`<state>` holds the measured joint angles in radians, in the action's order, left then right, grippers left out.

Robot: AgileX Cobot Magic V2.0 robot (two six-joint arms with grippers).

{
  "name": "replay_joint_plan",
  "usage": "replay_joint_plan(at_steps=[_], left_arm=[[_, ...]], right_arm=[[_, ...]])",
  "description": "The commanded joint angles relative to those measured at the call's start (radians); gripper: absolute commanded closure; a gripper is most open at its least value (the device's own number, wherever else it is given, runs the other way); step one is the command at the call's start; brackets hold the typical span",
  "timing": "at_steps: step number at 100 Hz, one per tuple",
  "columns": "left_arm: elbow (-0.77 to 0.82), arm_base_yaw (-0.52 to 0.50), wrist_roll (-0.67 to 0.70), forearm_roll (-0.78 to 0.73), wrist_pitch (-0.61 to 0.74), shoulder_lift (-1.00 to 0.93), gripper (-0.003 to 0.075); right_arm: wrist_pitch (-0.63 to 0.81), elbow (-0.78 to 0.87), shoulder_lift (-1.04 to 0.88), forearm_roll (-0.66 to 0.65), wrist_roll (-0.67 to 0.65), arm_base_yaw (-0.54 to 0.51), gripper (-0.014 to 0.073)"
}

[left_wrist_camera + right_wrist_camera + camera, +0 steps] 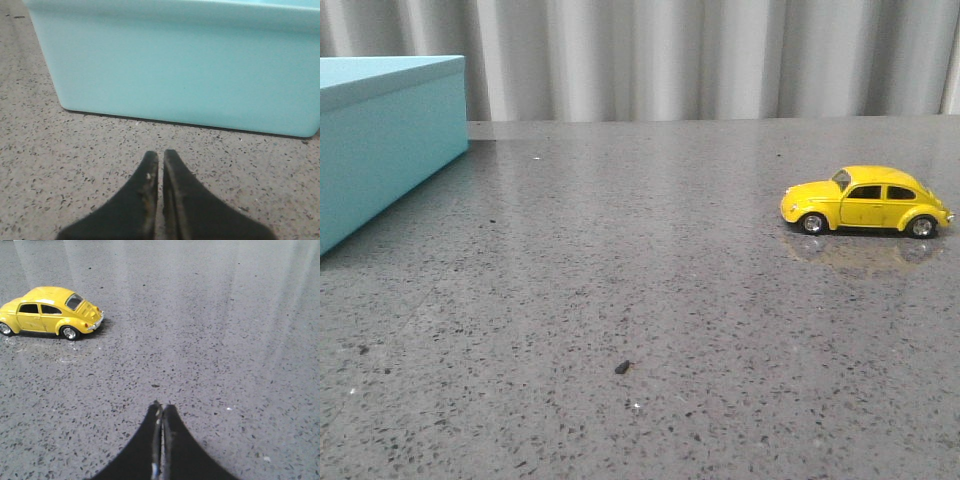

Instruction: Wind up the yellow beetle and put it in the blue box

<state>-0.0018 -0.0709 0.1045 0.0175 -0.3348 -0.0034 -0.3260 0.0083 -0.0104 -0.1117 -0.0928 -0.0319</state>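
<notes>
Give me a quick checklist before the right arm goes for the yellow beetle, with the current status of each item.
1. Yellow beetle upright on its wheels on the table: ok.
2. Space around the car free for a grasp: ok, nothing touches it.
3. Right gripper open enough to take the car: not ok, its fingers are closed together and empty.
4. Right gripper lined up with the car: not ok, the car sits off to one side in the right wrist view.
5. Left gripper empty: ok, fingers shut on nothing, facing the blue box.
6. Blue box open to receive the car: cannot tell; no view shows into its top.
</notes>
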Motion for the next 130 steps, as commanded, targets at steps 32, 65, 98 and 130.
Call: replay_joint_plan(at_steps=[32, 65, 98, 130], left_arm=[[0.026, 0.0, 0.009, 0.005, 0.044, -0.032, 0.0741], [0.026, 0.0, 0.009, 0.005, 0.044, -0.032, 0.0741], [0.026, 0.0, 0.009, 0.005, 0.044, -0.032, 0.0741], [0.026, 0.0, 0.009, 0.005, 0.044, -0.032, 0.0741]], right_arm=[[0.013, 0.022, -0.02, 0.002, 0.007, 0.0, 0.0656], [0.013, 0.022, -0.02, 0.002, 0.007, 0.0, 0.0656], [0.013, 0.022, -0.02, -0.013, 0.007, 0.0, 0.0656], [0.013, 0.022, -0.02, -0.013, 0.007, 0.0, 0.0656]])
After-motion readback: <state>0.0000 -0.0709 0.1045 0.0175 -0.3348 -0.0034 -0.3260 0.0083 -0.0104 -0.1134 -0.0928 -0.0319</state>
